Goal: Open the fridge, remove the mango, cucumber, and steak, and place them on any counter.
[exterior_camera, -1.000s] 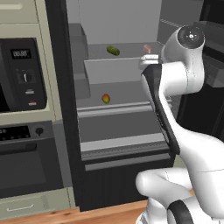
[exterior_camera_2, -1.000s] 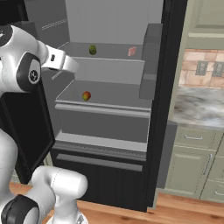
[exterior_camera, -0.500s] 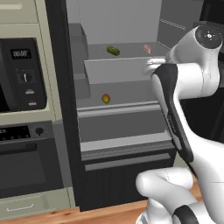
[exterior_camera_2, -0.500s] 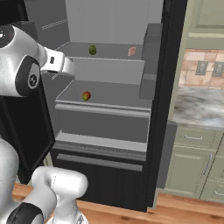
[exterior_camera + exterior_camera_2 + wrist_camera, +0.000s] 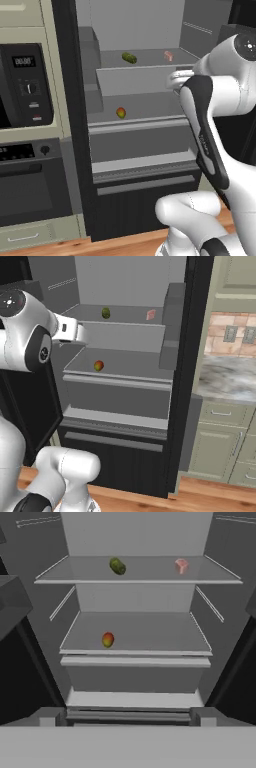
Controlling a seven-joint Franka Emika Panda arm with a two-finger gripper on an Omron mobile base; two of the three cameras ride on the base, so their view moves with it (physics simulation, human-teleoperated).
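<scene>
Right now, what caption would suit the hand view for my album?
Open fridge: cucumber and steak on the upper shelf, mango alone on the shelf below.

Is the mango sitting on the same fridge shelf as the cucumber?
No, the mango lies alone on the lower shelf, while the cucumber lies on the shelf above, with the steak.

Wooden plank floor (image 5: 210,496), black oven (image 5: 30,187) and microwave (image 5: 22,85) set in beige cabinetry (image 5: 27,237), tiled backsplash (image 5: 235,338) with two outlets, sage green cabinets (image 5: 220,446) fitted with thin metal handles, even flat light
</scene>
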